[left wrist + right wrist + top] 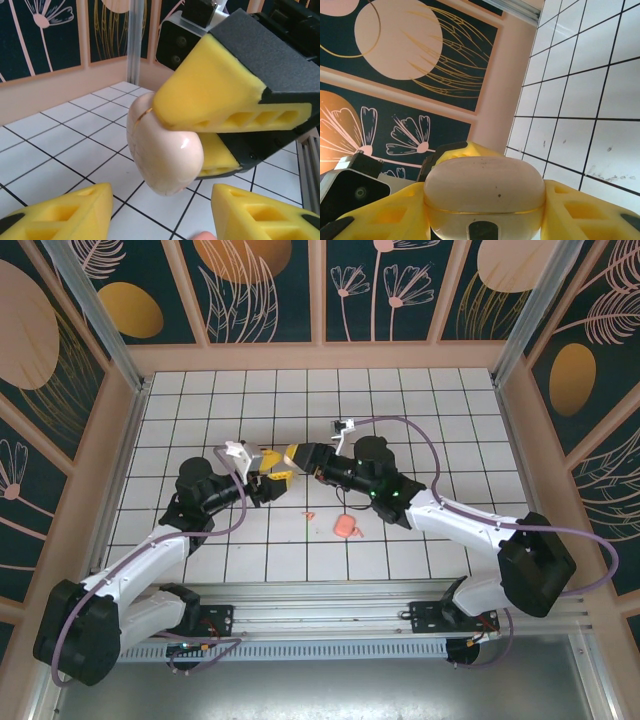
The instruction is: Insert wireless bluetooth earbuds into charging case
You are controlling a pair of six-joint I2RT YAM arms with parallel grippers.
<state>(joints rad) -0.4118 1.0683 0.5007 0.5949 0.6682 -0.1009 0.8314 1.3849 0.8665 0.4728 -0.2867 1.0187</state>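
Arms from both sides meet over the middle of the tiled table (450, 400), their yellow-tipped heads almost nose to nose. The right gripper (298, 454) is clamped on the charging case (165, 155), a smooth cream-peach pebble of a thing pinched between its two foam fingers (215, 90) and held up off the tiles. From the right wrist the case (482, 185) sits squarely between the pads, and its lid seam shows only as a thin line, so it looks closed. The left gripper (265, 465) faces it from the left with its jaws spread wide, and from the left wrist its fingers (65, 212) sit low on either side of the case, holding nothing I can make out. A pink sliver at the bottom edge of that view is too cut off to name. Nearer to me, on the tiles just beside the right forearm, lies a rounded coral-pink thing, well apart from the case. A red-orange speck (310, 513) lies just left of it.
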